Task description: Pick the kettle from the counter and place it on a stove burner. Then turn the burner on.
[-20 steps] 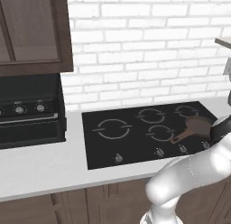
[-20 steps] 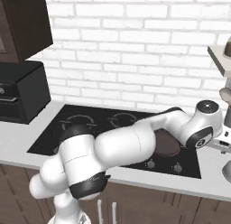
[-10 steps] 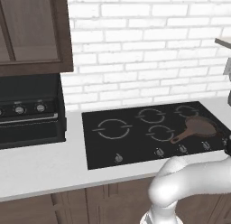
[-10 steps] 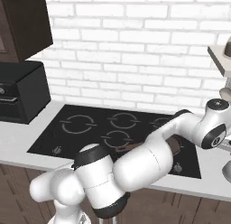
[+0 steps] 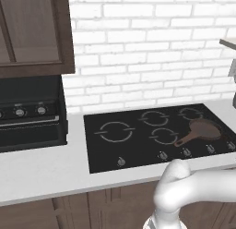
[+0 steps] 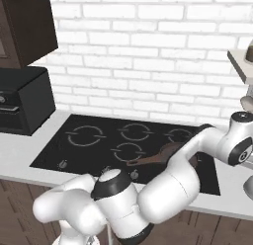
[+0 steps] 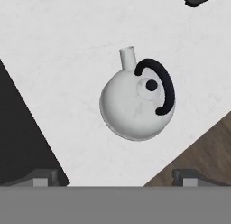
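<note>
1. Two dark finger tips of your gripper (image 7: 115, 178) stand wide apart at the bottom of the hand view, with nothing between them.
2. Above that gap you see the kettle (image 7: 133, 105) from overhead: a smooth, rounded, pale silvery body, a short stubby spout, a small dark knob on its lid and a curved black handle arching over the top. It sits upright on the counter (image 7: 63, 60), clear of both finger tips.
3. Your counter is a flat, matte, pale grey-white slab with faint mottling. A glossy black cooktop (image 7: 20, 142) edge cuts in at the left of the hand view, and brown wood-grain flooring or cabinet front (image 7: 203, 151) shows at the lower right.
4. From the left base view, the cooktop (image 5: 138, 149) is a black glass panel set into the counter (image 5: 41, 168), marked with thin grey rings. The largest ring is the stove burner (image 5: 115, 131), bare.
5. You have a brown long-handled frying pan (image 5: 200, 131) lying on the right-hand rings, with a row of small knobs (image 5: 186, 153) along the front.
6. Behind it all runs a white brick wall (image 5: 147, 52); a dark wooden cabinet (image 5: 32, 34) hangs over a black oven-like appliance (image 5: 27, 115) at the left.
</note>
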